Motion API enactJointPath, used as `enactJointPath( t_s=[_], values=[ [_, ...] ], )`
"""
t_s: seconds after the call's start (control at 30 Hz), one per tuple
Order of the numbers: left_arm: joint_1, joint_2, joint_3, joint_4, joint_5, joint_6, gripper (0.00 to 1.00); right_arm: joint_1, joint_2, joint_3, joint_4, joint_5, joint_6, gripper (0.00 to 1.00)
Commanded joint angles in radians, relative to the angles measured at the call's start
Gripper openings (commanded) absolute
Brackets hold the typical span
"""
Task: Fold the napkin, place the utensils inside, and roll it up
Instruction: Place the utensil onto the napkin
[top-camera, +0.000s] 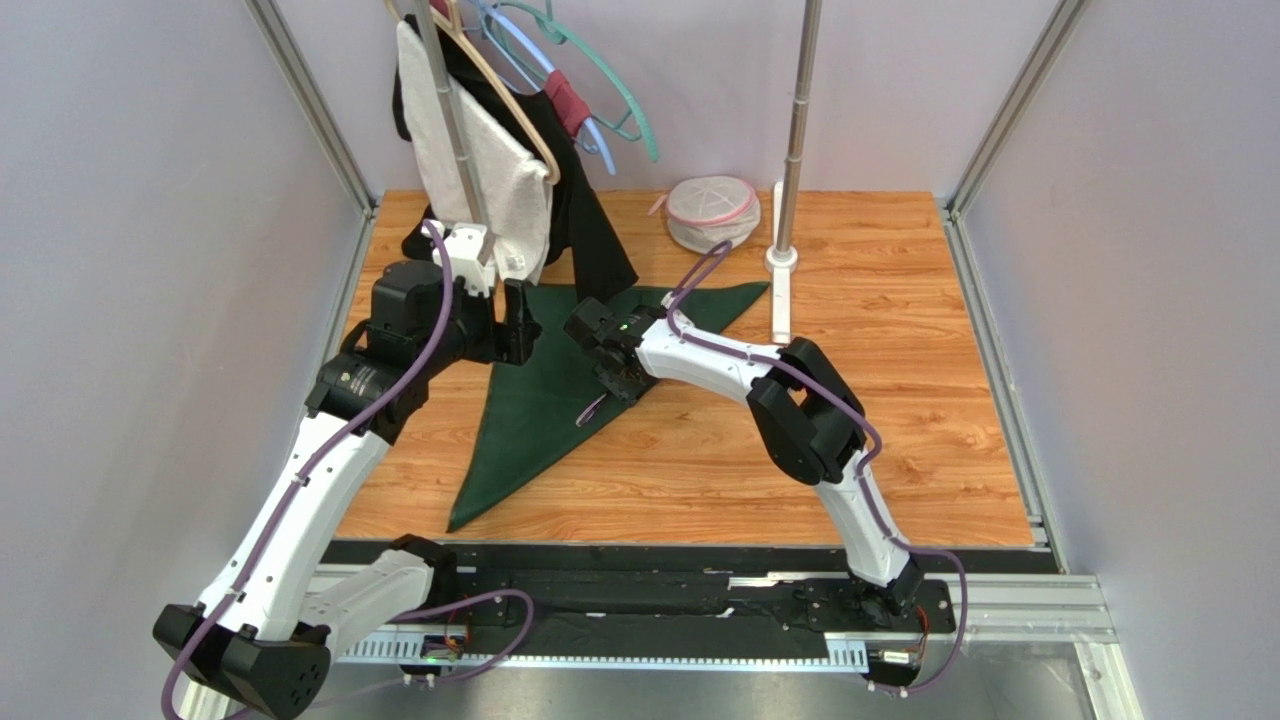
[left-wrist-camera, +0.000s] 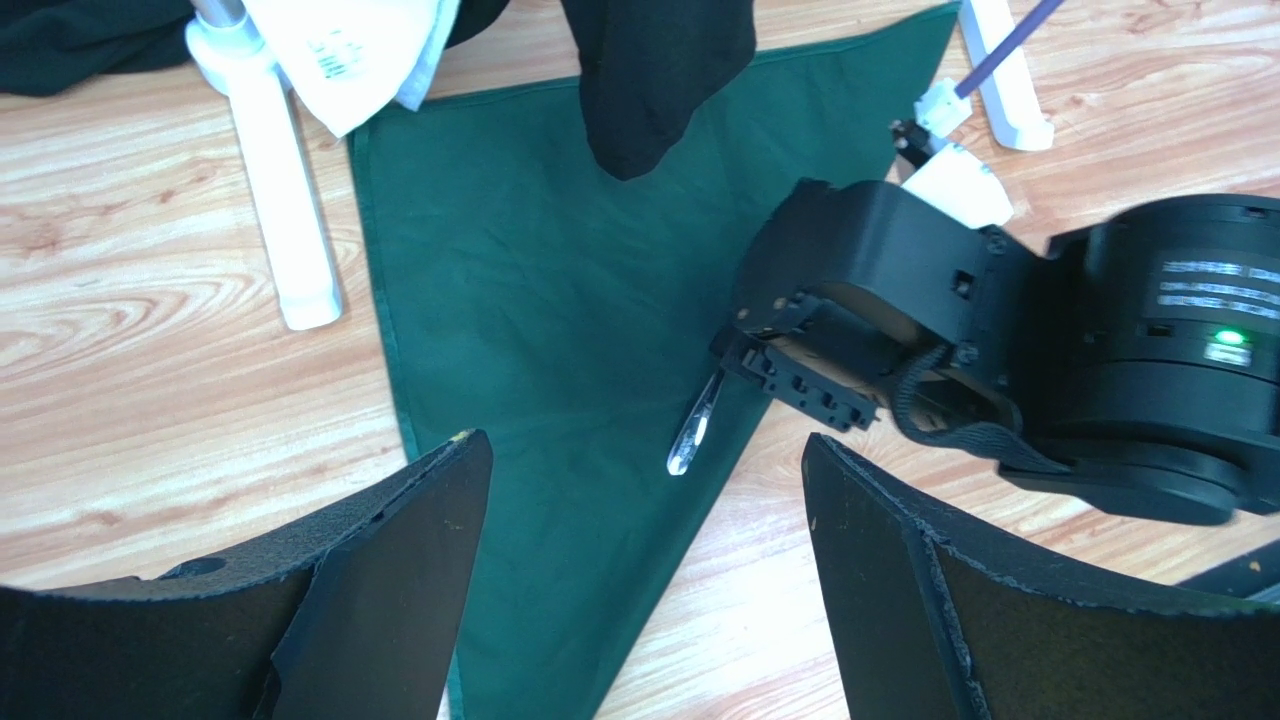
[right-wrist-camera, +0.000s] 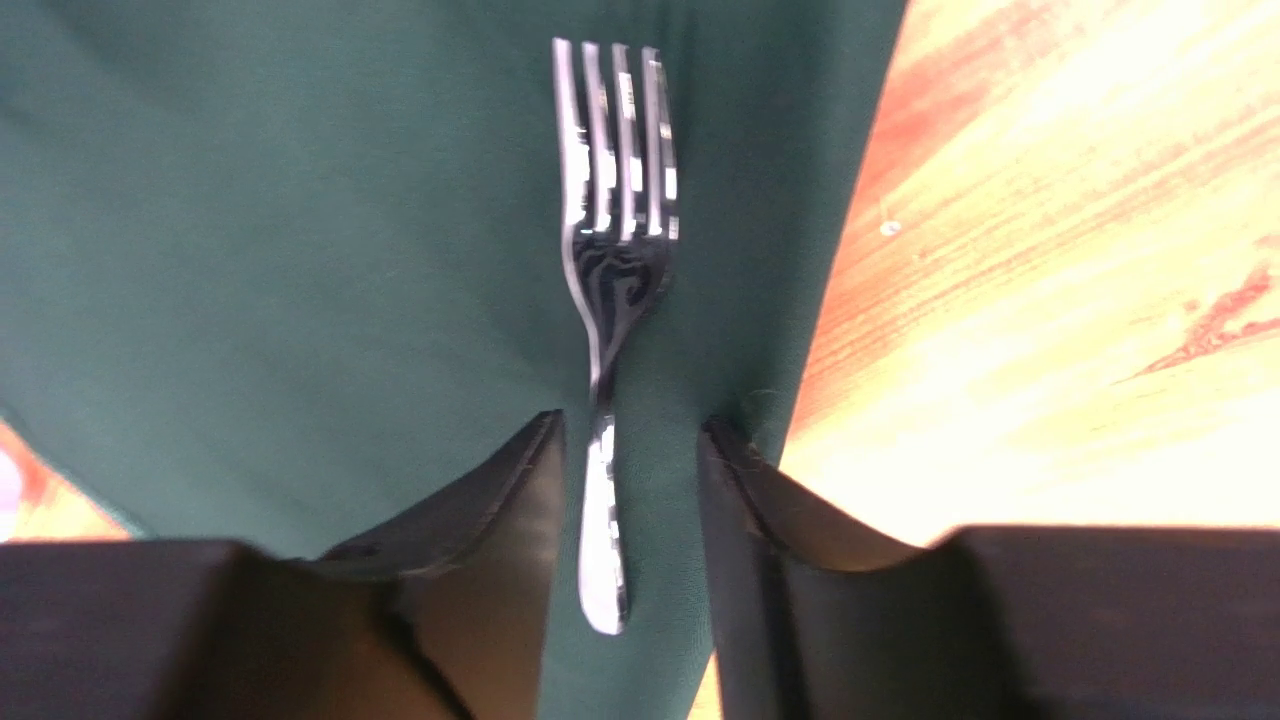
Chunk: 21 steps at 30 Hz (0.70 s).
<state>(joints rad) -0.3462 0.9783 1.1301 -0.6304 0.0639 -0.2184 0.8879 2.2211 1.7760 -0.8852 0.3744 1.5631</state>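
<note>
On the green napkin, folded to a triangle on the table, the fork is laid flat near the cloth's edge, its handle flanked but untouched by the parted fingers of the right gripper; the left gripper is held wide open, empty. The fork is judged light, rigid and slick, best pinched across the handle; the napkin is judged limp, best taken at a corner.

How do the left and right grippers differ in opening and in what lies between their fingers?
The left gripper gapes wide, nothing between its fingers; the right gripper is parted narrowly around the fork handle, gaps either side. The left is near the napkin's left edge, the right near its right edge. Both grip nothing.
</note>
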Motion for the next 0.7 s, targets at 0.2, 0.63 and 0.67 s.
enactJointPath(
  t_s=[0.2, 0.63, 0.67],
  values=[
    [0.004, 0.014, -0.013, 0.021, -0.105, 0.034, 0.85, 0.003, -0.269, -0.173, 0.254, 0.171, -0.219, 0.54],
    [0.004, 0.049, -0.016, 0.023, -0.153, 0.051, 0.85, -0.44, -0.606, -0.696, 0.759, -0.075, -0.75, 0.52],
    [0.003, 0.051, -0.019, 0.024, -0.153, 0.054, 0.85, -0.472, -0.585, -0.695, 0.773, -0.136, -0.788, 0.52]
  ],
)
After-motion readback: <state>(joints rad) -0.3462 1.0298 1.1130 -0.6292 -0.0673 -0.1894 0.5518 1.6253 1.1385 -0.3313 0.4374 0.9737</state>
